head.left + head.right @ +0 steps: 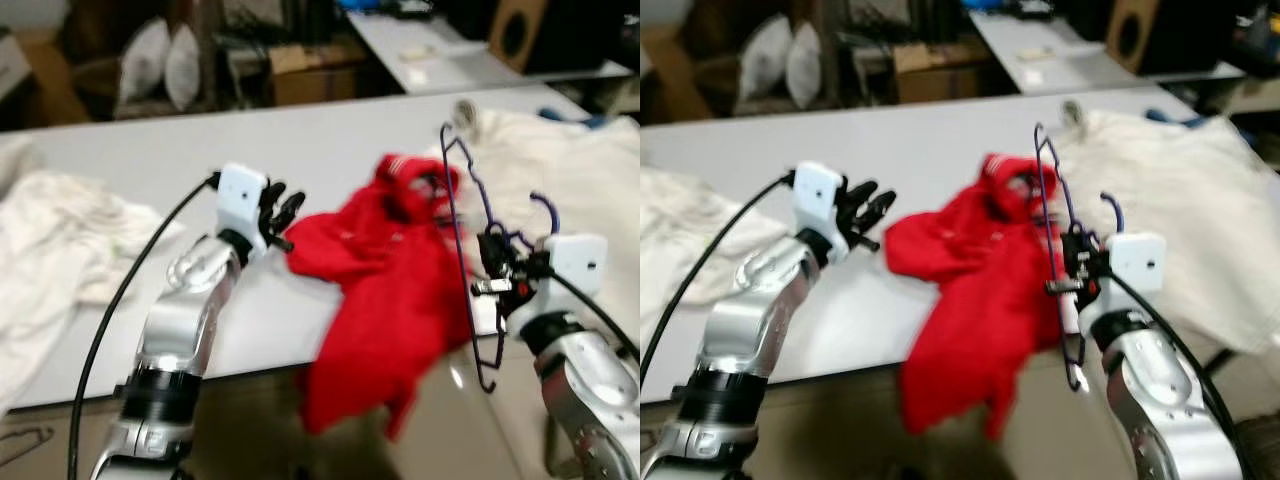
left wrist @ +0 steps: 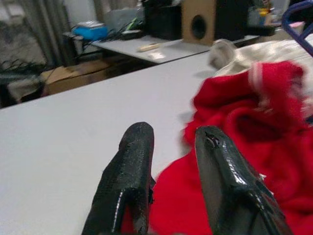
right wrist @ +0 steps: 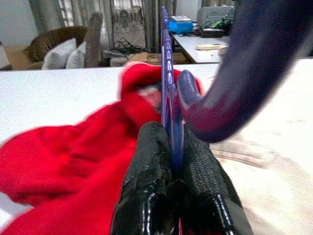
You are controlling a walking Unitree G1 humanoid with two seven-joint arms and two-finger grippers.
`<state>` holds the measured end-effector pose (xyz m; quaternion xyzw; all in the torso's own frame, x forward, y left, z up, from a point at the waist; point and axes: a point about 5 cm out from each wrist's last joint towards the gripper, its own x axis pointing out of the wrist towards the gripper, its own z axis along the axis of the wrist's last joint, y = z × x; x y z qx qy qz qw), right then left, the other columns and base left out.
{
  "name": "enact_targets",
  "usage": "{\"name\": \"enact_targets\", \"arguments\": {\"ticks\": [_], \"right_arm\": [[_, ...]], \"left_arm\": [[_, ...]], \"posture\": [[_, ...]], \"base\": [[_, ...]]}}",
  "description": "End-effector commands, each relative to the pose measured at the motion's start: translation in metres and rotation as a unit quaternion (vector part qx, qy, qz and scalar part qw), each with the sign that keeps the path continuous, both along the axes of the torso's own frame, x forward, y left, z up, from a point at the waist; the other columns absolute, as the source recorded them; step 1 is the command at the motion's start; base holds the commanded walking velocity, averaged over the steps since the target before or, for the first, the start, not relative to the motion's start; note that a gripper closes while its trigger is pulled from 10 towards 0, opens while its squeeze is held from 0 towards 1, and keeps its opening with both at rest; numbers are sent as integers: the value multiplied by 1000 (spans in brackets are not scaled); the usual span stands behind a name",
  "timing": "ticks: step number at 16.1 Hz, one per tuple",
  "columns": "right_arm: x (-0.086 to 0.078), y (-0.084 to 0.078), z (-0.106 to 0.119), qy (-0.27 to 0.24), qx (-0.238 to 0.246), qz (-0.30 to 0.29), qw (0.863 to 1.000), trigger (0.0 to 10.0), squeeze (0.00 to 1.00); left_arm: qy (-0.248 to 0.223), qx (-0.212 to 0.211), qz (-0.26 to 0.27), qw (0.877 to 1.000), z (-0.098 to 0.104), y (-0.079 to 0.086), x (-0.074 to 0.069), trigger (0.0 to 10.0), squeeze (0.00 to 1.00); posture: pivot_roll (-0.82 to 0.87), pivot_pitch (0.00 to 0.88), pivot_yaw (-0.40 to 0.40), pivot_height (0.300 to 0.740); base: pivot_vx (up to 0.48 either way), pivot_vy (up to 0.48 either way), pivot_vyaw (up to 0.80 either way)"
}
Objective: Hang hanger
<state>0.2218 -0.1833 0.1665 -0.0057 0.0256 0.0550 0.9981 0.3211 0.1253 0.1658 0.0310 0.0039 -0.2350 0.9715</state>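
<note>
1. Head views: the right gripper (image 1: 497,262) is pinching a purple hanger (image 1: 462,215) upright beside a red garment (image 1: 385,290) on the white table (image 1: 300,150); hanging is yet to come.
2. Left wrist: the left gripper (image 2: 171,181) is hovering with its fingers slightly apart, empty.
3. Right wrist: fingers are clamping the hanger.

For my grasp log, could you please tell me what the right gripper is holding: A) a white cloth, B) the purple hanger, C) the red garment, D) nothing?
B: the right gripper has its jaws shut on the purple hanger, whose thin frame runs between them beside the red garment.
</note>
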Motion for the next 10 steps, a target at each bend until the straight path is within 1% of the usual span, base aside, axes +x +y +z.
{"name": "enact_targets", "arguments": {"ticks": [1, 2, 4, 5, 6, 7, 10], "right_arm": [[4, 5, 0, -5, -4, 6, 1000, 10000, 0], [3, 7, 1, -2, 23, -6, 1000, 10000, 0], [-1, 9, 0, 7, 28, 1, 1000, 10000, 0], [-5, 12, -2, 12, 37, 7, 999, 10000, 0], [-6, 13, -2, 4, 48, 5, 999, 10000, 0], [-4, 14, -2, -1, 42, 7, 999, 10000, 0], [0, 15, 3, -7, -8, 12, 1000, 10000, 0]], "left_arm": [[-3, 14, 11, 1000, 3, 4, 2, 10000, 0], [1, 18, 13, 1000, 4, 3, 3, 10000, 0], [7, 9, 10, 1000, 4, 1, 2, 10000, 0], [11, 12, 14, 1000, 1, 2, -1, 10000, 0], [13, 15, 17, 1000, -1, 3, -2, 10000, 0], [14, 15, 19, 1000, -1, 2, -2, 10000, 0], [26, 13, 24, 999, -3, 0, 0, 10000, 0]], "posture": [[-67, 0, 80, 740], [-80, 0, 102, 740], [-84, 0, 101, 740], [-85, 0, 97, 740], [-74, 0, 87, 740], [-76, 0, 93, 740], [-86, 0, 107, 740]], "base": [[0, 330, 800], [0, 330, 0], [0, 326, 0], [0, 322, 0], [0, 322, 0], [0, 319, 0], [0, 317, 0]]}}
